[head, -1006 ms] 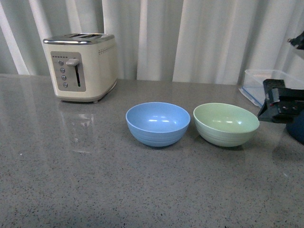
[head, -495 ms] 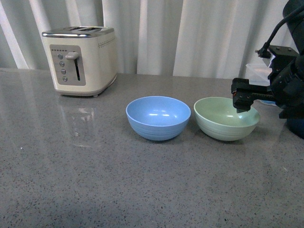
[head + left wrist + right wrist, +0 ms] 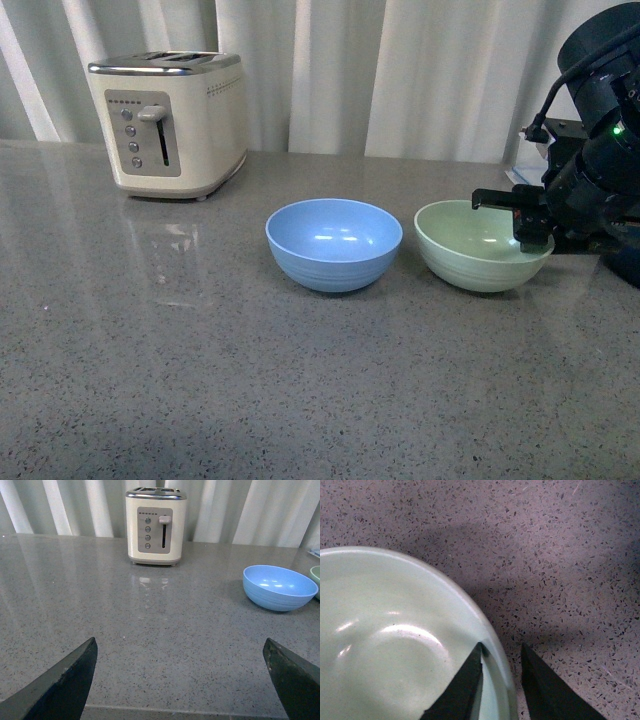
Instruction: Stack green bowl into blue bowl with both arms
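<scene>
The pale green bowl [image 3: 478, 246] sits on the grey counter [image 3: 200, 380] right of the light blue bowl [image 3: 333, 243], a small gap between them. My right gripper [image 3: 533, 240] is shut on the green bowl's right rim. In the right wrist view one finger lies inside the green bowl [image 3: 390, 645] and the other outside, with the right gripper [image 3: 502, 652] pinching the wall. My left gripper [image 3: 180, 647] is open above bare counter near the front edge, far left of the blue bowl [image 3: 279, 586]. The left arm does not show in the front view.
A cream toaster [image 3: 170, 122] stands at the back left, before white curtains. A clear container [image 3: 522, 170] is partly hidden behind the right arm. A dark pot [image 3: 625, 262] shows at the right edge. The counter's front edge [image 3: 180, 711] runs just below the left fingers.
The right arm has swung in from the right edge to the green bowl and closed on its right rim. The green bowl has shifted slightly to the right.
</scene>
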You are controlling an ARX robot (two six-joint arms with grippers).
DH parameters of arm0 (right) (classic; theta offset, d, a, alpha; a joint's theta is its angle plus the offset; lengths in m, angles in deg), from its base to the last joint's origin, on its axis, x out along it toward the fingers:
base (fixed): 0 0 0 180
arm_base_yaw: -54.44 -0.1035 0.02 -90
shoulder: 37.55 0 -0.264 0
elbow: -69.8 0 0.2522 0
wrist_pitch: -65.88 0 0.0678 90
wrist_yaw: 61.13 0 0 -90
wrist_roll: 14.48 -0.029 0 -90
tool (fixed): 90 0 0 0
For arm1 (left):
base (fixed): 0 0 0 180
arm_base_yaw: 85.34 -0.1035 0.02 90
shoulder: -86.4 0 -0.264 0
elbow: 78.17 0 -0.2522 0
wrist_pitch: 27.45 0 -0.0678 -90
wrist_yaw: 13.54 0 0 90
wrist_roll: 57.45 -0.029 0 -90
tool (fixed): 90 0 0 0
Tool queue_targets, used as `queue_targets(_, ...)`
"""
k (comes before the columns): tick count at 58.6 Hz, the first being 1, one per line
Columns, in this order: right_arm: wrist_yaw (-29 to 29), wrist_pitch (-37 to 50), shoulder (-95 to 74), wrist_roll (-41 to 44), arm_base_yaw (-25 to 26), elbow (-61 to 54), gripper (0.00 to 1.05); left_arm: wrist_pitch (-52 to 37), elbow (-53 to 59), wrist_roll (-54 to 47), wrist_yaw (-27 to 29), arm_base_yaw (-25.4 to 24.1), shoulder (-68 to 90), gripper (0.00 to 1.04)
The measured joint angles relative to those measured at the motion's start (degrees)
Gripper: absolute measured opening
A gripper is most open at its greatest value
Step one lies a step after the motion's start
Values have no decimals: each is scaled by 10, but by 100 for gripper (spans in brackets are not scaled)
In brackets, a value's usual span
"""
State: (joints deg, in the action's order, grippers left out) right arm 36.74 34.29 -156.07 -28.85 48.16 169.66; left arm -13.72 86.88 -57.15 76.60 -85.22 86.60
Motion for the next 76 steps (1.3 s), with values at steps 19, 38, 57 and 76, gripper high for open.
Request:
queue_targets(19, -25, 32, 83, 0, -6, -23, 1, 0, 0, 0, 0, 0, 0, 98)
queue_targets(38, -43, 71, 140, -4, -116, -41, 1, 0, 0, 0, 0, 0, 0, 98)
queue_targets(57, -22, 72, 76, -3, -152, -9, 1, 0, 0, 0, 0, 0, 0, 98)
queue_targets(76, 2, 87, 21, -2, -153, 14, 1, 0, 0, 0, 0, 0, 0, 98)
